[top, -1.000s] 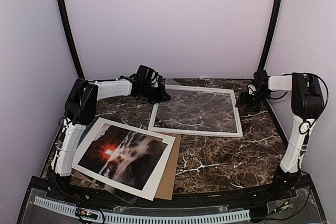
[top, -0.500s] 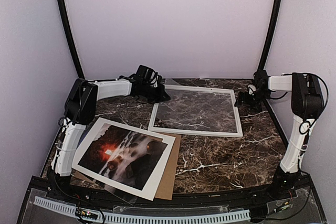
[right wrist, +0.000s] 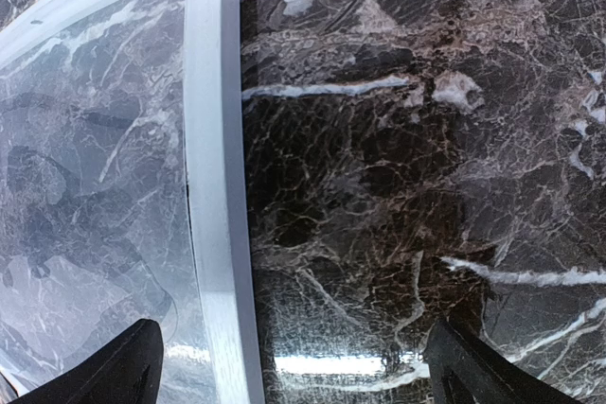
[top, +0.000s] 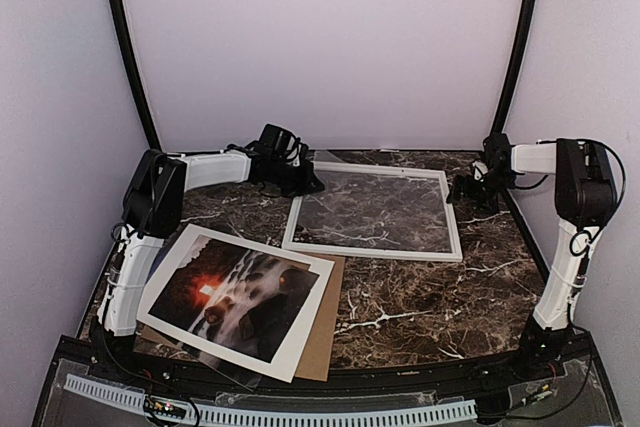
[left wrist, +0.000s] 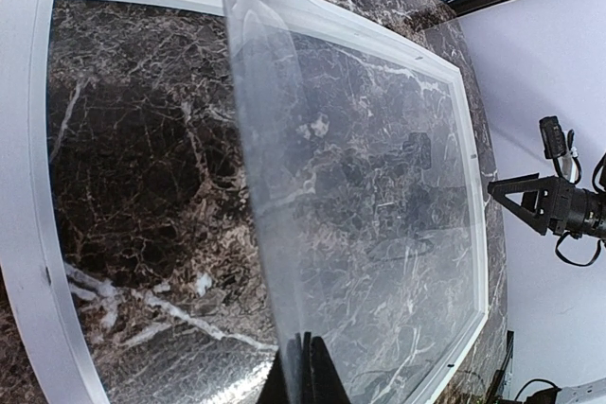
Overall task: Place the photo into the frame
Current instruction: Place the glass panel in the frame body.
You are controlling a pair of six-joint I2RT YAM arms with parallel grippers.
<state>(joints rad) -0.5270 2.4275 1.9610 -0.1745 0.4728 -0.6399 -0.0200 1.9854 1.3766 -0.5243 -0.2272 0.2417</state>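
The photo (top: 240,292) lies flat at the near left, dark with a red-orange glow. The white frame (top: 370,250) lies at the back middle of the table. My left gripper (top: 305,185) is at the frame's far left corner, shut on the edge of a clear sheet (left wrist: 379,186) that curls up off the frame (left wrist: 24,186); its closed tips (left wrist: 305,376) pinch that sheet. My right gripper (top: 463,190) is open, low over the frame's right rail (right wrist: 213,139); in the right wrist view the gripper (right wrist: 294,366) has one finger over the clear sheet and one over bare table.
The photo rests on a white wide-bordered mat (top: 305,332), which lies on a brown cardboard sheet (top: 326,317). The tabletop is dark marble (top: 420,307). Walls stand close on the left, back and right. The right gripper also shows in the left wrist view (left wrist: 530,205).
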